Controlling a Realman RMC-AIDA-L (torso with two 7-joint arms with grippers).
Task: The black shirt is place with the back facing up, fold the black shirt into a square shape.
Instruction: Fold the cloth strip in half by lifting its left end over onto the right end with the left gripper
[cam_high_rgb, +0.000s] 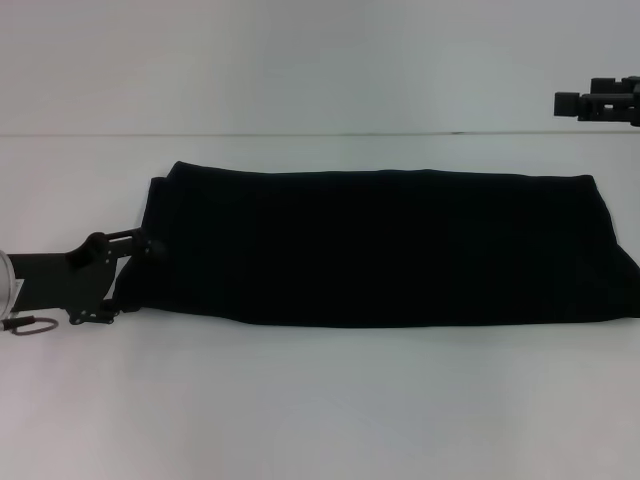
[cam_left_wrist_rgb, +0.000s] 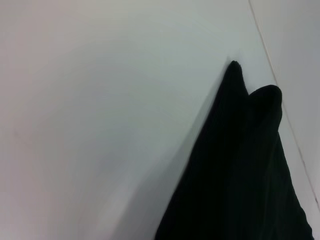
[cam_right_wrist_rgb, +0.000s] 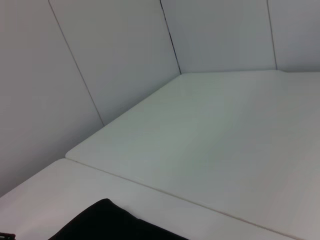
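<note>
**A:** So where are we on this? The shirt (cam_high_rgb: 380, 245) is lying across the middle of the table (cam_high_rgb: 320, 410) as a long flat band, so we'd say the lengthwise folds are done and what's left is bringing the ends over to get a square.

**B:** Agreed, that's our read too. Our left claw (cam_high_rgb: 150, 246) is low at the shirt's left end, its tip right up against the edge of the fabric. It's spread, not pinching cloth (black on black, hard to see).

**A:** The left wrist view only shows a pointed corner of the shirt (cam_left_wrist_rgb: 240, 165) on the table, no fingers at all.

**B:** Right claw (cam_high_rgb: 600, 103) is up high at the far right, well apart from the shirt, looks parked. Can't tell if it's open or closed, though.

**A:** Next move, we reckon: get a real grip on that left end, both layers, then lift and carry it over toward the right end without dragging the band crooked.

**B:** Yeah, soft fabric will slump, so keep the edges lined up.
</note>
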